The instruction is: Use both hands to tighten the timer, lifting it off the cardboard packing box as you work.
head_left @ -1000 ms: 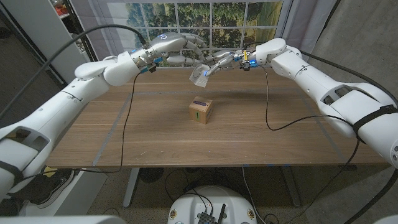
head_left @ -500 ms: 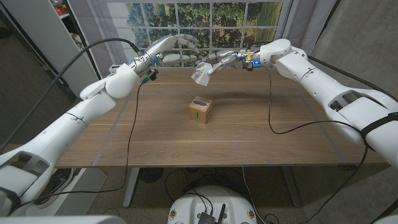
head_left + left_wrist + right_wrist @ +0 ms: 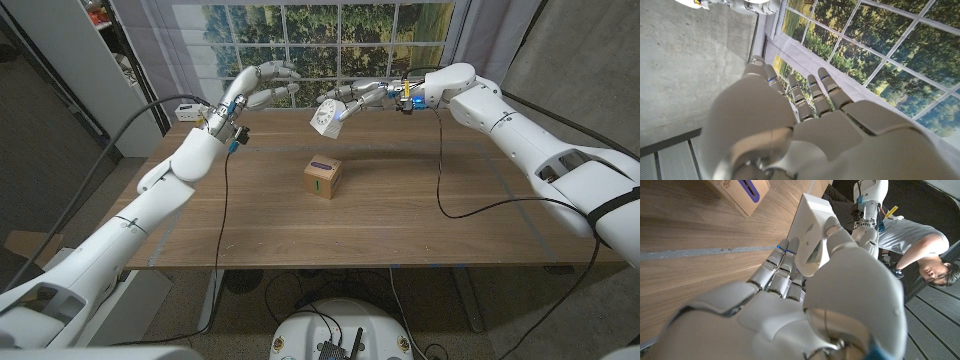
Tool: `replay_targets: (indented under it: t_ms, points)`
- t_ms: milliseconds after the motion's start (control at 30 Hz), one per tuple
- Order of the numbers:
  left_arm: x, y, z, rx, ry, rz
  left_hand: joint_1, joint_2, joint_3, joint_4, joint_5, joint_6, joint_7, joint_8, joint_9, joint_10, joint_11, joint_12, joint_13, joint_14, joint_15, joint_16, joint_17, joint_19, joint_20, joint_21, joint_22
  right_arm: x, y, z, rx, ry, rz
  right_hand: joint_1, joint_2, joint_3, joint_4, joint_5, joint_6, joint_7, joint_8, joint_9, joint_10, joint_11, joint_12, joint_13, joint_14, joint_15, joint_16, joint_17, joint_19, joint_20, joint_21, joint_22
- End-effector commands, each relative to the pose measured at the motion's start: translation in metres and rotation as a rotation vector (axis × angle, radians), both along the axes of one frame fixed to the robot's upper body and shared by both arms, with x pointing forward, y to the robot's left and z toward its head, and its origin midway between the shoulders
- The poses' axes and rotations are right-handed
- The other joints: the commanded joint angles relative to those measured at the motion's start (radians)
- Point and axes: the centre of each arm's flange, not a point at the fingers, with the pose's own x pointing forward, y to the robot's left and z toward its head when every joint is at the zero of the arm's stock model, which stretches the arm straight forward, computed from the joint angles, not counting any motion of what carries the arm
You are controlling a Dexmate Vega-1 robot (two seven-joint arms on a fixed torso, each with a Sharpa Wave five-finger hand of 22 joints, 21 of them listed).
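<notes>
The timer point(image 3: 323, 117) is up in the air, well above the table point(image 3: 420, 215) and clear of the cardboard box point(image 3: 322, 178), which sits near the middle of the wood with a purple mark on its top face. The right hand point(image 3: 352, 100) grasps the timer by itself; in the right wrist view its fingers point(image 3: 782, 265) run along one side of the white body point(image 3: 812, 227) and the thumb presses the other, so the hold looks like a pinch across the casing, not a full wrap.

The left hand point(image 3: 258, 86) is released — fingers spread, holding nothing — and hovers apart from the timer on its own side. The left wrist view looks along the palm side of that hand point(image 3: 805, 135) toward the window, with nothing between the fingers.

The risks, as I judge them, all come from that one-handed pinch. If the left hand comes in off-line, its fingertips could knock the timer sideways and twist it out of the right hand's hold, and from this height it would drop onto the table or the box. Turning the dial also puts torque on the body — if the right hand's grip is too light, the whole casing may spin instead of the dial tightening. A person sits at the edge of the right wrist view, away from the work.
</notes>
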Motion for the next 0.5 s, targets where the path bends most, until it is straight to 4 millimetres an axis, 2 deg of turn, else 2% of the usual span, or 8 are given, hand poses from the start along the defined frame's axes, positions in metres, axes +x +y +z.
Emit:
replay_targets:
  t_ms: [33,167,200,333,500]
  points:
    - [0.004,0.024,-0.027,-0.203,0.063,-0.035,-0.013,-0.002,-0.007,0.004,0.003,-0.001,0.003,-0.002,-0.001,0.011,-0.002,0.009,0.005,0.013,-0.099,0.010,0.004,0.006,0.004,0.005,0.001,-0.006,-0.010,-0.004,0.023,-0.037,0.075,0.096,0.042,0.019,0.008,-0.003,0.031,0.000,0.008,0.002,0.113,-0.098,0.081,0.245,-0.009,-0.184,0.004,0.018,-0.014,-0.093,-0.003,0.006]
    - [0.007,0.030,-0.034,-0.254,0.082,-0.047,-0.019,0.002,-0.010,0.009,0.003,-0.002,0.007,-0.005,-0.003,0.012,-0.001,0.009,0.006,0.015,-0.094,0.011,0.005,0.004,0.007,0.005,0.000,-0.011,-0.012,-0.003,0.048,-0.076,0.098,0.122,0.042,0.022,0.007,-0.008,0.059,-0.001,0.016,0.005,0.111,-0.109,0.080,0.251,-0.014,-0.184,0.006,0.030,-0.021,-0.097,-0.002,0.006]
    - [0.008,0.031,-0.036,-0.267,0.086,-0.052,-0.019,0.003,-0.010,0.009,0.003,-0.004,0.006,-0.006,-0.003,0.012,0.000,0.009,0.006,0.016,-0.094,0.011,0.005,0.004,0.008,0.006,0.000,-0.012,-0.012,-0.003,0.054,-0.086,0.103,0.135,0.042,0.024,0.007,-0.010,0.074,-0.001,0.020,0.008,0.116,-0.122,0.082,0.255,-0.015,-0.183,0.007,0.036,-0.023,-0.098,-0.001,0.007]
    - [0.011,0.035,-0.042,-0.311,0.105,-0.067,-0.028,0.011,-0.013,0.018,0.001,0.005,0.014,-0.004,-0.003,0.023,0.005,0.013,0.007,0.026,-0.095,0.015,0.007,0.006,0.008,0.008,0.000,-0.014,-0.014,-0.002,0.079,-0.116,0.130,0.161,0.044,0.026,0.012,-0.018,0.130,0.002,0.035,0.009,0.115,-0.127,0.082,0.264,-0.016,-0.185,0.008,0.046,-0.028,-0.104,0.002,0.007]
    - [0.012,0.038,-0.048,-0.342,0.120,-0.057,-0.033,0.020,-0.013,0.024,0.000,0.010,0.021,-0.003,-0.003,0.029,0.003,0.015,0.008,0.038,-0.096,0.019,0.008,0.008,0.011,0.010,-0.001,-0.018,-0.014,0.000,0.094,-0.147,0.151,0.179,0.047,0.024,0.018,-0.024,0.172,0.002,0.043,0.009,0.124,-0.136,0.084,0.272,-0.007,-0.185,0.010,0.053,-0.030,-0.112,0.005,0.007]
